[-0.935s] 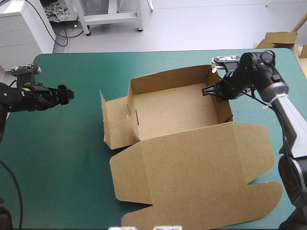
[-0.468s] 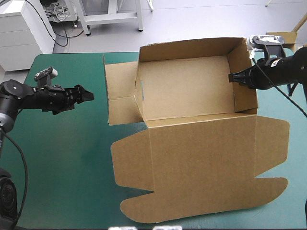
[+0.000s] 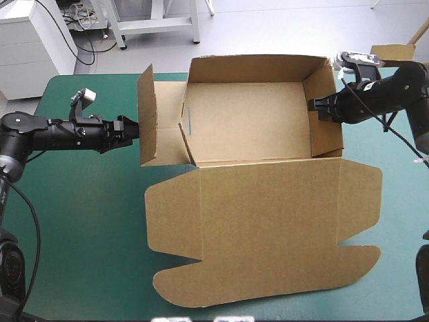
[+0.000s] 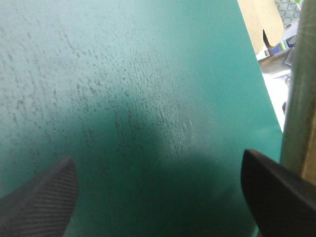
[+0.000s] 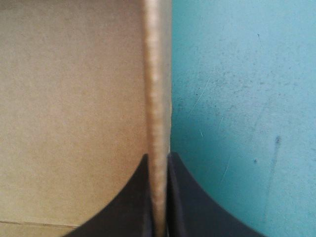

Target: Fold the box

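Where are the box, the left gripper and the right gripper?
box (image 3: 248, 124): high view, the tray's floor.
left gripper (image 3: 131, 131): high view, between its fingertips, by the box's left flap.
right gripper (image 5: 158, 157): right wrist view, between fingertips pinching the box wall.

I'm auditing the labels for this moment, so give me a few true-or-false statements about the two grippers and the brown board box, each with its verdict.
1. The right gripper is shut on the right wall of the brown board box. True.
2. The left gripper has its black fingers shut in a pointed arch. False: they stand apart, open.
3. The box's wide lid lies flat on the teal-green cover. True.
4. The box is one flat sheet with no wall raised. False: its far wall and right wall stand up.
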